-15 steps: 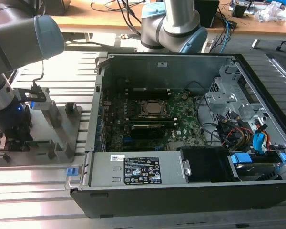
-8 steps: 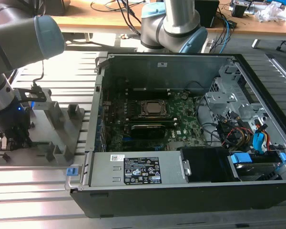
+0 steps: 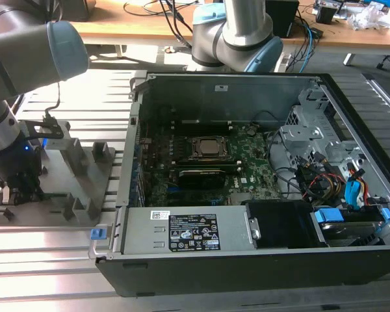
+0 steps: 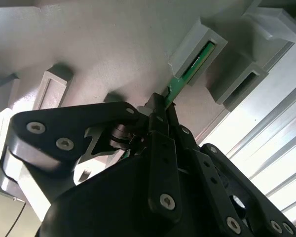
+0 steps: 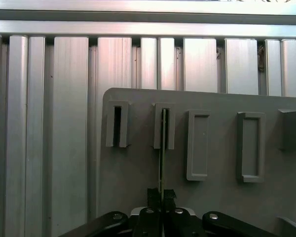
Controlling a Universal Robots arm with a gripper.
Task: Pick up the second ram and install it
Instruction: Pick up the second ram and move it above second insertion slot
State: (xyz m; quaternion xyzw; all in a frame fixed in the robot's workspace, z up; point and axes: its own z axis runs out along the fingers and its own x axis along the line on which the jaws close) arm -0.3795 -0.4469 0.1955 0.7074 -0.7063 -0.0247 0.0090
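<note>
Black linkage-fingered gripper [image 4: 160, 112] is pinching the second ram [image 4: 190, 69], a thin, narrow green circuit-board stick, near one end, with its jaws pressing together on the stick's flat faces. In the first wrist view the stick is showing edge-on, its far end sitting inside a grey slotted block holder [image 5: 164, 126], one of a row of such holders. These are standing on a flat grey fixture plate [image 5: 133, 173], which is lying on a ribbed silver aluminium-profile table [image 5: 69, 98]. In the exterior view the gripper is hanging low over that plate at the exterior view's left. Just beside the plate, toward the exterior view's right, an open black computer case [image 3: 247, 266] is lying on its side, exposing a large green motherboard [image 3: 250, 166] with a square metal-framed CPU socket [image 3: 208, 148]. Beyond it, a wooden desk [image 3: 136, 27] is carrying tangled dark cables [image 3: 175, 19].
</note>
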